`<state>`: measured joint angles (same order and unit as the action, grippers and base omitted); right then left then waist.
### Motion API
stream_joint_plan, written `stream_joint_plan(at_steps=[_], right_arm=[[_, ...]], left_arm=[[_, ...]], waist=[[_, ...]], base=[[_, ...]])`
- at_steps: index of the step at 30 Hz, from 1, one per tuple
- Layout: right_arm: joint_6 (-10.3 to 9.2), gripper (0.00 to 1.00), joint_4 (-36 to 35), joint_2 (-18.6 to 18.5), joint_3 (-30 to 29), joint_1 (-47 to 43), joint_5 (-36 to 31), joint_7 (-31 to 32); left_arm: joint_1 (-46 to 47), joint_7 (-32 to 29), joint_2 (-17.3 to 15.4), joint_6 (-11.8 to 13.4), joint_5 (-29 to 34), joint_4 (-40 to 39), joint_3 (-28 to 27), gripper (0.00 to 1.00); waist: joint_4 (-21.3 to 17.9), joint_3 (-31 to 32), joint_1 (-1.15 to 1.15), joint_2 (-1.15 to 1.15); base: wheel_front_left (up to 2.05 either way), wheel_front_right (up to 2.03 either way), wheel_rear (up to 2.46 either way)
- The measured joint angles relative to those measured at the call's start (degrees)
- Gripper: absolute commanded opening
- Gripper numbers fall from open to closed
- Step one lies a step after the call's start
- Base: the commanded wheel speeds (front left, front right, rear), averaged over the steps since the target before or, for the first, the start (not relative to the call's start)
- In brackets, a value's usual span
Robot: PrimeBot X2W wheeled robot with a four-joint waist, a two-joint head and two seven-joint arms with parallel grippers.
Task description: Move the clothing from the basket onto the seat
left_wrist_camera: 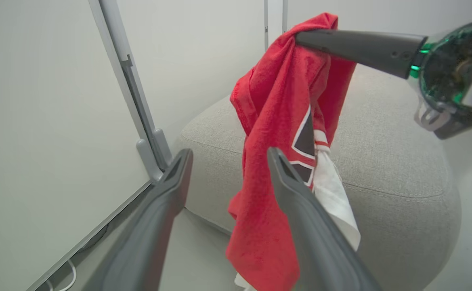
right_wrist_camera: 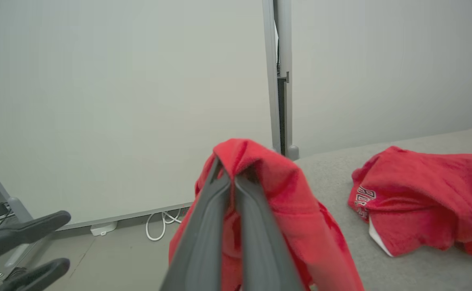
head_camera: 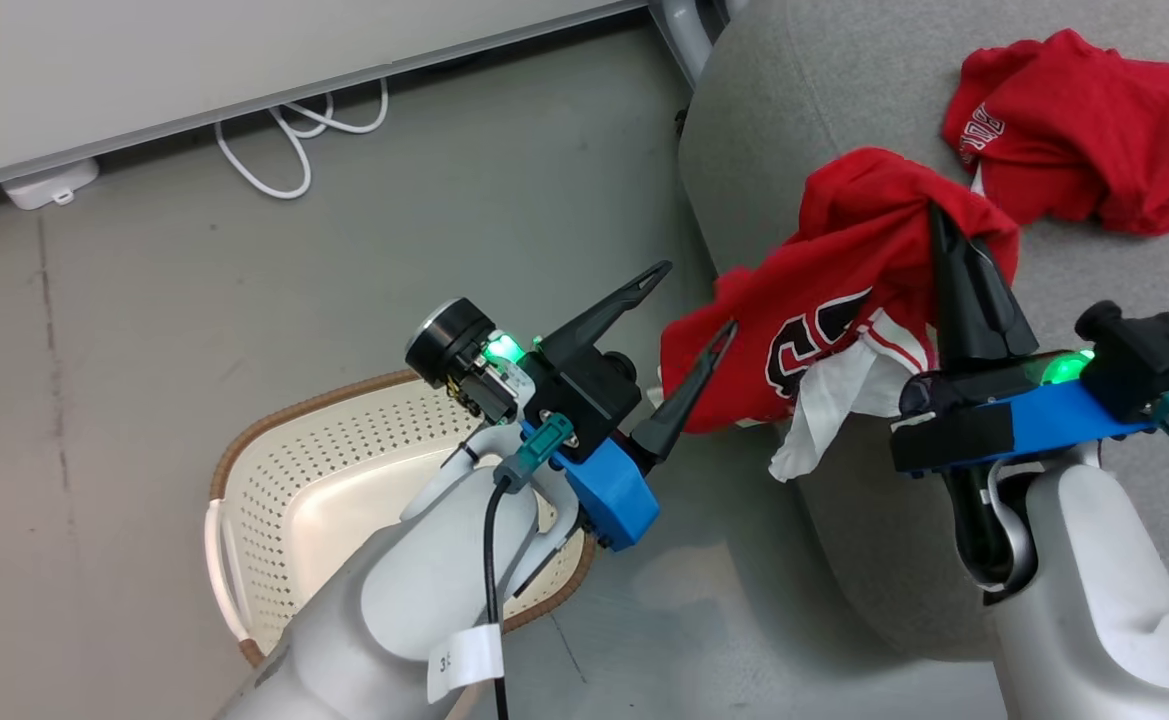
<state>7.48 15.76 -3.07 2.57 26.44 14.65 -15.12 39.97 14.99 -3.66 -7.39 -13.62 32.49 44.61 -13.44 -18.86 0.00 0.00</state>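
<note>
My right gripper (head_camera: 939,225) is shut on a red garment (head_camera: 834,270) with black-and-white lettering, holding it up over the left edge of the grey seat (head_camera: 774,100). Its white lining hangs down the seat's side. In the right wrist view the shut fingers (right_wrist_camera: 231,182) pinch the fabric's top fold (right_wrist_camera: 268,173). My left gripper (head_camera: 692,305) stands open just left of the hanging cloth (left_wrist_camera: 276,121), one fingertip close to it. A second red garment (head_camera: 1084,130) lies crumpled on the seat at the upper right. The cream basket (head_camera: 274,480) sits on the floor under my left forearm.
A white cable (head_camera: 294,130) and a white power block (head_camera: 49,185) lie on the grey floor by the pale wall panel. A metal post (right_wrist_camera: 278,81) rises behind the seat. Bare floor stretches between the basket and the wall.
</note>
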Motion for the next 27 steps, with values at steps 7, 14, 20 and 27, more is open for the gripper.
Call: stream_joint_plan(at_steps=[7, 14, 20, 27], right_arm=[[0.00, 0.00, -1.7, 0.0, -3.8, -2.7, -0.3, 0.0], [0.01, 0.00, -3.1, 0.0, -5.2, -3.5, -0.5, 0.0], [0.01, 0.00, -4.9, 0.1, -5.9, -1.4, -0.5, 0.0], [0.00, 0.00, -7.7, -0.3, -8.0, 7.6, -1.1, 0.0]], left_arm=[[0.0, 0.0, -0.1, 0.0, -1.0, 0.0, 2.3, 1.00], [0.0, 0.0, -0.2, 0.0, -1.5, 0.1, 2.5, 1.00], [0.4, 0.0, -0.3, 0.0, -1.2, -0.4, 2.3, 1.00], [2.9, 0.0, -1.5, 0.0, 0.3, -1.6, 1.3, 1.00]], waist=[[-2.4, -0.9, 0.00, 0.00], [-3.2, -1.1, 0.00, 0.00], [-3.2, -2.2, 0.00, 0.00], [-2.8, -5.9, 0.00, 0.00]], base=[[0.00, 0.00, 0.00], [0.00, 0.00, 0.00], [0.00, 0.00, 0.00], [0.00, 0.00, 0.00]])
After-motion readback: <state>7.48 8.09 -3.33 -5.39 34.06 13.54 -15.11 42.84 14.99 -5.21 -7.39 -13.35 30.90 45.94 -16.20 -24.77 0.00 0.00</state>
